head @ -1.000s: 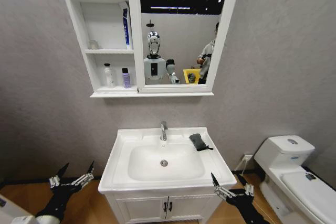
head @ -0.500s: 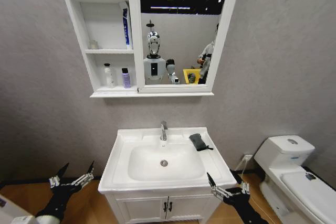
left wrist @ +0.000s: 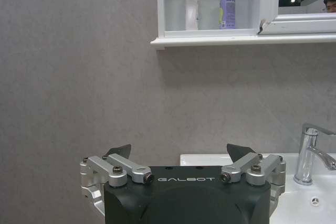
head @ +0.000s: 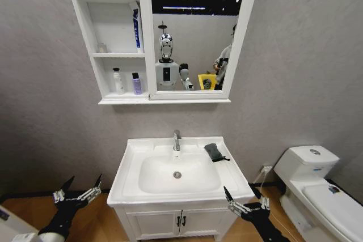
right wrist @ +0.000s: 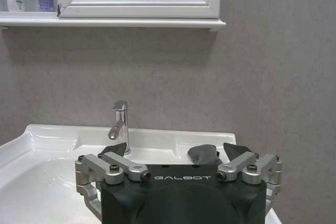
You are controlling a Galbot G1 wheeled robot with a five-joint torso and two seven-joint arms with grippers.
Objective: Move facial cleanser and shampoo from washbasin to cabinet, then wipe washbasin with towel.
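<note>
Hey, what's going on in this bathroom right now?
Nothing is being held. A white bottle and a purple bottle already stand on the bottom shelf of the cabinet. The towel lies on the washbasin rim, right of the tap. The left tool hangs open, low beside the basin; the right tool, also open, sits at its front right corner.

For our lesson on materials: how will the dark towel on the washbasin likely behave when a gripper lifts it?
The towel lies crumpled and folded on the washbasin rim beside the tap, so it is probably soft, will likely droop when pinched, and is unlikely to roll. It looks small and thin, so probably light. The right gripper is open, at the basin's front right corner.
</note>
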